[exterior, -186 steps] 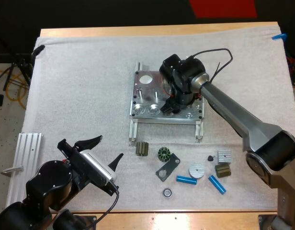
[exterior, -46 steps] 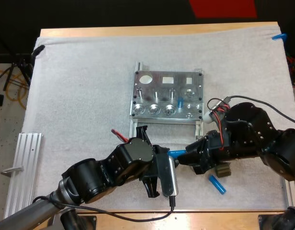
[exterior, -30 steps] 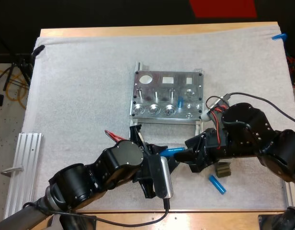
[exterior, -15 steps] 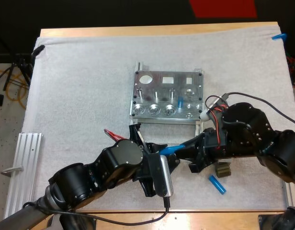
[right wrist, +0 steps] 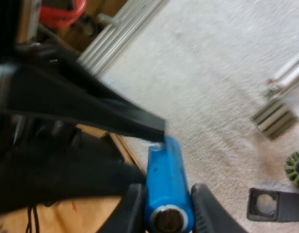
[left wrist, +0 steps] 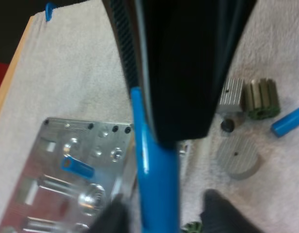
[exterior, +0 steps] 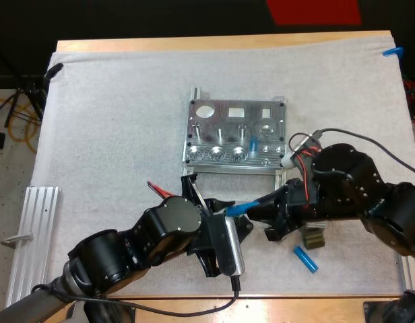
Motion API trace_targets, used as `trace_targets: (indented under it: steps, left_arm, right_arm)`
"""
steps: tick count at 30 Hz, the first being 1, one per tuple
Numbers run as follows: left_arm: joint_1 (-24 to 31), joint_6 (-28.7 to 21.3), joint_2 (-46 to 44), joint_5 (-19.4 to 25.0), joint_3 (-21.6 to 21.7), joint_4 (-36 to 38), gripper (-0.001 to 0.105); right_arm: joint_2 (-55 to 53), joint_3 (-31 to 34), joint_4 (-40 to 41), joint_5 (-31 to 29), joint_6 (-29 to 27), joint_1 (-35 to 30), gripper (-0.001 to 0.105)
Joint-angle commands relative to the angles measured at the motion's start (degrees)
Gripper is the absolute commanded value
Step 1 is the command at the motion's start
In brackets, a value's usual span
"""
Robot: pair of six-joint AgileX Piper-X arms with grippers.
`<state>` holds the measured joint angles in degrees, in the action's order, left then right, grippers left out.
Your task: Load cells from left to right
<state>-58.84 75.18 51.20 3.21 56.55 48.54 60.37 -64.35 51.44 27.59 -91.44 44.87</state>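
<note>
Right wrist view: right tool (right wrist: 165,199) grips the blue cylinder (right wrist: 164,170); left tool (left wrist: 164,211) parted around it.

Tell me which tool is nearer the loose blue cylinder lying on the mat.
Right. The right tool, shut on a held blue cylinder, is beyond and left of the loose blue cylinder; the left tool lies farther left, at the held one's other end.

The wooden table (exterior: 214,43) carries a white mat (exterior: 113,121). On the mat, a metal fixture (exterior: 236,141) sits just right of centre. A blue cylinder (exterior: 305,258) and a ribbed dark part (exterior: 314,239) lie lower right. A rail (exterior: 32,232) lies at the mat's lower-left edge.
</note>
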Motion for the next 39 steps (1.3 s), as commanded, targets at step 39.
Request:
trace_targets:
  steps: [39]
  left_arm:
    - [29.91,23.44,-22.13,-0.68,-10.06,6.19,0.069]
  right_arm:
    - [40.24,-31.69,20.65,-36.79,-13.33,-7.12,0.0]
